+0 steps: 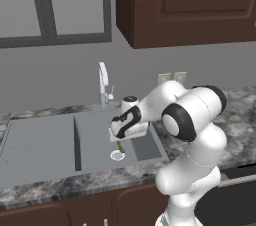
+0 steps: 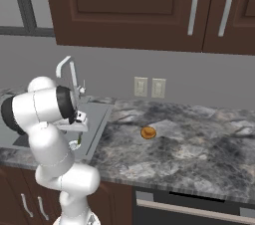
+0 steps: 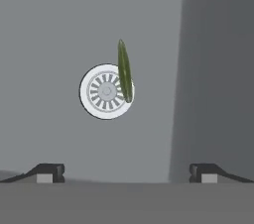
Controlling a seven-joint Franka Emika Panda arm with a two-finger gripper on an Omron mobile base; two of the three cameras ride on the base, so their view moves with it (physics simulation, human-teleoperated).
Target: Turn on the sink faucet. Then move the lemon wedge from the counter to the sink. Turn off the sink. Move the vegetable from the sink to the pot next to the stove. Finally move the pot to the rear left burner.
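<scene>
Gripper (image 3: 126, 173) held over the sink (image 1: 45, 145) with jaws apart and empty, green wedge (image 3: 124, 71) overlapping drain (image 3: 104, 91) edge, faucet (image 1: 103, 84) behind, small orange item (image 2: 148, 132) on counter (image 2: 189, 144).

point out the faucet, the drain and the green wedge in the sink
faucet (image 1: 103, 82), left base view, on the upright neck
drain (image 3: 103, 91), hand view, on its perforated centre
wedge (image 3: 124, 69), hand view, mid-length on the thin green sliver

wedge (image 3: 124, 71): slim, green, lying in grey sink (image 3: 59, 34) | overlapping round drain's (image 3: 105, 91) edge
</scene>
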